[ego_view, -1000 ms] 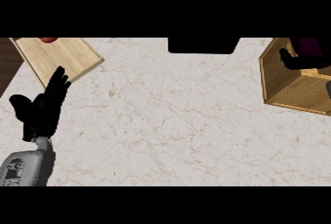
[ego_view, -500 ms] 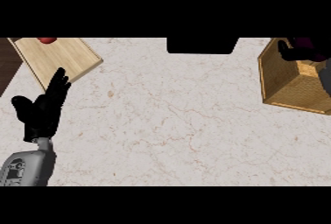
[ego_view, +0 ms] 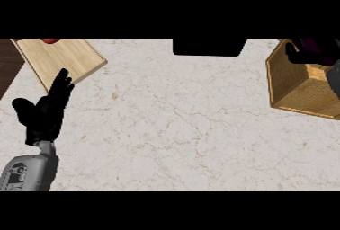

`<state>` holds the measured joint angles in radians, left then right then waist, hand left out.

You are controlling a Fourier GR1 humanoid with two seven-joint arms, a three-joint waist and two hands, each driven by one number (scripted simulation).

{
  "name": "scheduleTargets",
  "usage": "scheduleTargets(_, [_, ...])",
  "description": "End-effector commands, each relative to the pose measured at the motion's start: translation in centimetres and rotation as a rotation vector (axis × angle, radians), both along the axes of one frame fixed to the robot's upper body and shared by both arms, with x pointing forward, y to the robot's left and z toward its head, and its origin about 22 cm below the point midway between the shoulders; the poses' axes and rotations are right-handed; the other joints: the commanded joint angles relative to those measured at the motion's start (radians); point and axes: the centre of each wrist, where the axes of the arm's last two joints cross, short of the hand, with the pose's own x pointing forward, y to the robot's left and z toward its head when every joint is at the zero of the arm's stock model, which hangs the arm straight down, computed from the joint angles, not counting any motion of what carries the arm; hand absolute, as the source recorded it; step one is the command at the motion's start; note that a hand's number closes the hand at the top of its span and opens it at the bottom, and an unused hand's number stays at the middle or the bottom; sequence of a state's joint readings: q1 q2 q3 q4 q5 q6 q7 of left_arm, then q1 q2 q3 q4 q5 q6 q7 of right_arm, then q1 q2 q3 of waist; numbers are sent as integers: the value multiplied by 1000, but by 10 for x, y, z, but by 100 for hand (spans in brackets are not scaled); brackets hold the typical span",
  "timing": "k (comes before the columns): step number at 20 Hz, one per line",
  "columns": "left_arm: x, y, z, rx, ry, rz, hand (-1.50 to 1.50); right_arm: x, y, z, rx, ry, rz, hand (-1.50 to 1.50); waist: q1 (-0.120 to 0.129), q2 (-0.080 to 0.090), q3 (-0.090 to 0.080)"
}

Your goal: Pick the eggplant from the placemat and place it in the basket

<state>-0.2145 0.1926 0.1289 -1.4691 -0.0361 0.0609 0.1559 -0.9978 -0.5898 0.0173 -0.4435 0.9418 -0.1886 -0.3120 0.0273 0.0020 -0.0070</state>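
Note:
The woven basket (ego_view: 297, 92) stands at the right edge of the marble counter. Over its far rim my right hand (ego_view: 300, 51) is curled round a dark purple eggplant (ego_view: 324, 46), which it mostly hides. A bit of the grey right forearm shows at the right edge, above the basket's opening. The light wooden placemat (ego_view: 61, 59) lies at the top left with no eggplant on it. My left hand (ego_view: 45, 112) rests open at the left, fingers up, just below the placemat's near corner.
A small red thing (ego_view: 50, 41) sits at the placemat's far edge, cut off by the view's top. A black block (ego_view: 209, 46) stands at the counter's back middle. Dark flooring shows beyond the counter's left edge.
My right hand with the eggplant has stayed about where it was over the basket's far rim. The left hand has stayed still.

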Motion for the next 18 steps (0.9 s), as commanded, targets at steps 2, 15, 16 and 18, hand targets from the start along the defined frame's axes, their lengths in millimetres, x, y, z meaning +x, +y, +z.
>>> scheduleTargets(2, [7,-2,11,-6,-6,-20,0,-9,-23,-26,-3,13,-40,150,10,13,9])
scheduleTargets(15, [-11,3,4,-8,-1,-11,0,-9,-31,-23,-99,37,-54,150,16,11,8])
scheduleTargets(16, [-2,17,5,-6,8,-8,0,-9,-17,-45,-115,67,-59,150,4,11,8])
scheduleTargets(18, [1,11,8,17,-4,-13,0,-4,-20,-28,-94,63,-54,150,14,15,8])
